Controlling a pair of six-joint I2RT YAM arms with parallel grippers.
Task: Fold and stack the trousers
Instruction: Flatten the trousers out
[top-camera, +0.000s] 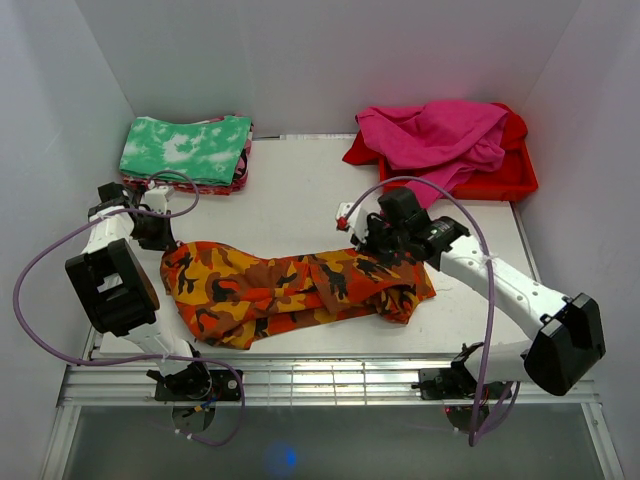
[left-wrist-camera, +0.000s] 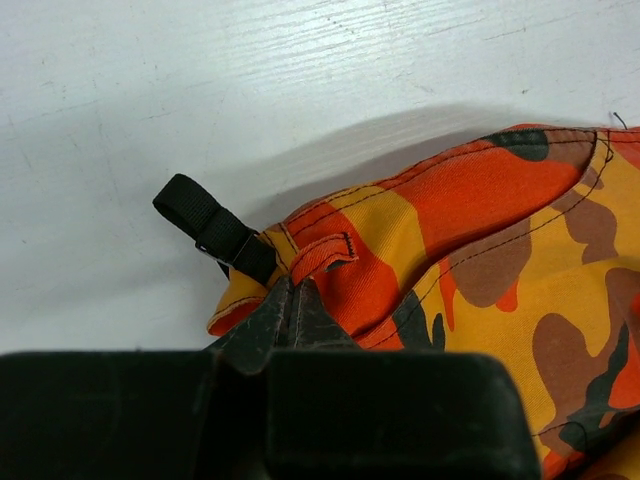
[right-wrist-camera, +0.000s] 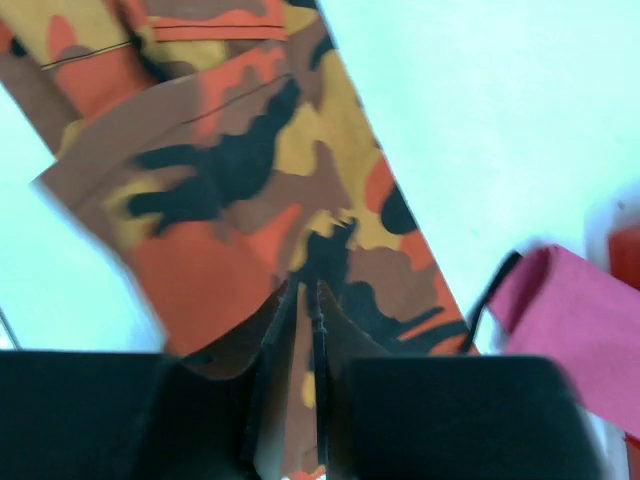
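Note:
The camouflage trousers (top-camera: 290, 290) lie crumpled across the middle of the white table, stretched from left to right. My left gripper (top-camera: 160, 236) sits at their left end. In the left wrist view it (left-wrist-camera: 292, 292) is shut on the waistband corner of the trousers (left-wrist-camera: 480, 210), beside a belt loop (left-wrist-camera: 322, 252) and a black strap (left-wrist-camera: 213, 229). My right gripper (top-camera: 374, 246) is above their upper right edge. In the right wrist view it (right-wrist-camera: 306, 296) is shut, with nothing between the fingers.
A folded green-and-white cloth (top-camera: 187, 150) tops a stack at the back left. A red tray (top-camera: 505, 178) at the back right holds magenta garments (top-camera: 440, 135), and magenta cloth (right-wrist-camera: 565, 310) shows close to the right gripper. White walls enclose the table (top-camera: 290, 200).

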